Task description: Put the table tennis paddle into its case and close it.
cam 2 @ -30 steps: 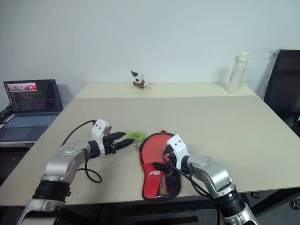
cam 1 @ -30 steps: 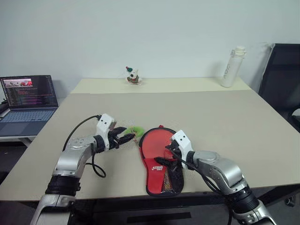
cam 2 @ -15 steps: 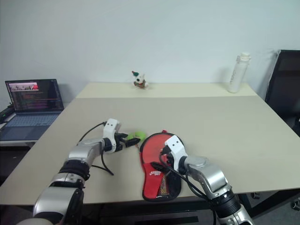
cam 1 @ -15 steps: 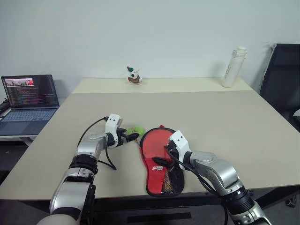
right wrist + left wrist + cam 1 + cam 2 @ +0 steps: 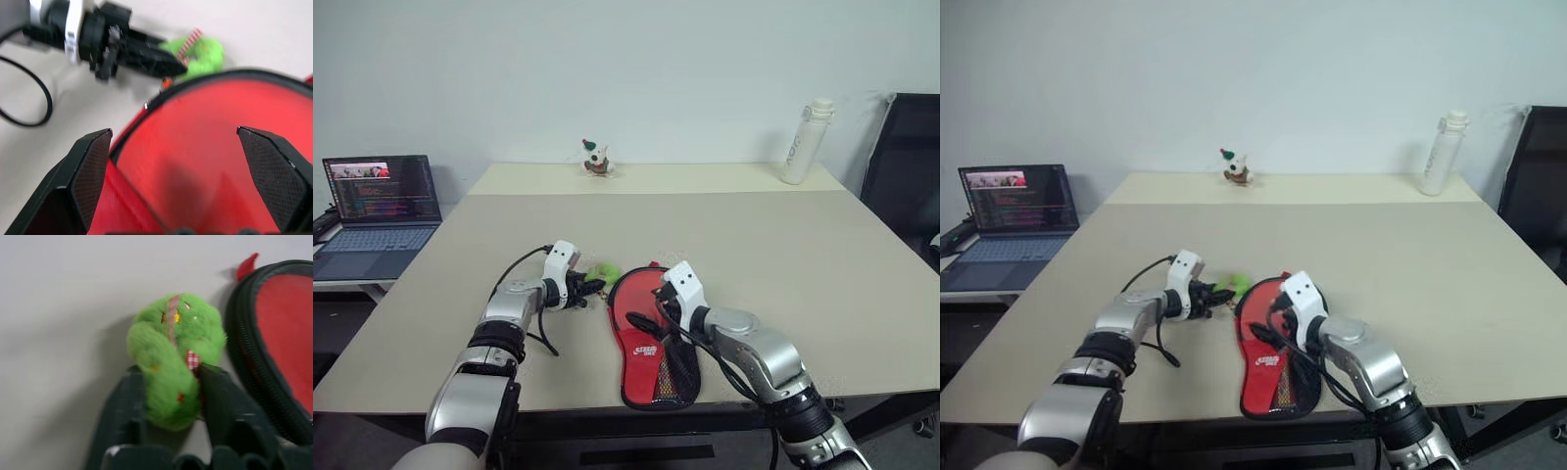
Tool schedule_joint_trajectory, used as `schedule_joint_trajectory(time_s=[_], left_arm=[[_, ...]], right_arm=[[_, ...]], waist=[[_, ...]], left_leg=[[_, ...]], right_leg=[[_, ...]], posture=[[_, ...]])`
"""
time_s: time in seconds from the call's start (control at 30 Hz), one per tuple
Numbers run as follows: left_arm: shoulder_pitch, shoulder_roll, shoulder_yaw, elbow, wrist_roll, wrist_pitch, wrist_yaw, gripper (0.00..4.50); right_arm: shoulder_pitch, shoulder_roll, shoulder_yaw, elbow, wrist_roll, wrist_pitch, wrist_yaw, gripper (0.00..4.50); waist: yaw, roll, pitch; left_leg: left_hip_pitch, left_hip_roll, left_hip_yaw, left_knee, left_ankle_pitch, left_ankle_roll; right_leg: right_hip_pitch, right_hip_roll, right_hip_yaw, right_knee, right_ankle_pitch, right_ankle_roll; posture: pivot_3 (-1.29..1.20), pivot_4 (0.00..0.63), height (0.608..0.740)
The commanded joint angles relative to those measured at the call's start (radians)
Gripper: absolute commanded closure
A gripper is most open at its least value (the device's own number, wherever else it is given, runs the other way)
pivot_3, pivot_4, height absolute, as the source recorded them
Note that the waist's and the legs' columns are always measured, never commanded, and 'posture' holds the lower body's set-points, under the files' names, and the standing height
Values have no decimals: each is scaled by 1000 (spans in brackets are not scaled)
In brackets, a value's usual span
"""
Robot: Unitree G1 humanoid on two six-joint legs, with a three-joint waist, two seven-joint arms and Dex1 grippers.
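Note:
The case [image 5: 651,343] lies near the table's front edge, red face up, with a white logo and a black mesh pocket. Its black zip rim [image 5: 146,105] rings the round red end. The table tennis paddle is hidden; I cannot tell whether it is inside. A green plush charm [image 5: 171,347] with a red-and-white ribbon lies just left of the case's round end. My left gripper [image 5: 171,372] is shut on it, one finger on each side. My right gripper [image 5: 173,131] hangs open just above the case's round red part, with nothing between its fingers.
An open laptop [image 5: 377,211] sits on a side table at the left. At the table's far edge stand a small toy figure [image 5: 596,159] and a white bottle [image 5: 806,140]. A black chair [image 5: 906,166] is at the right.
My left gripper has moved right and down to the green plush charm and closed on it. My right gripper has stayed open over the case and shifted only slightly.

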Motion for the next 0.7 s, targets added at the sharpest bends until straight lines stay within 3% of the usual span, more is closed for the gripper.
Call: schedule_joint_trajectory(time_s=[0.03, 0.4, 0.7], left_arm=[[7, -3, 11, 0, 4, -3, 12, 4357], [-38, -18, 51, 7, -2, -26, 99, 4497], [-225, -54, 24, 243, 99, -187, 264, 4497]], right_arm=[[-24, 14, 16, 43, -34, -41, -8, 0], [10, 67, 78, 129, -118, -39, -42, 0], [27, 100, 63, 163, -130, -18, -55, 0]], waist=[[0, 0, 0], [-1, 0, 0], [0, -2, -1]], left_leg=[[0, 0, 0, 0, 0, 0], [1, 0, 0, 1, 0, 0], [1, 0, -1, 2, 0, 0]], right_leg=[[0, 0, 0, 0, 0, 0], [0, 1, 0, 2, 0, 0], [1, 1, -1, 2, 0, 0]], posture=[[0, 150, 740], [0, 150, 740], [0, 150, 740]])
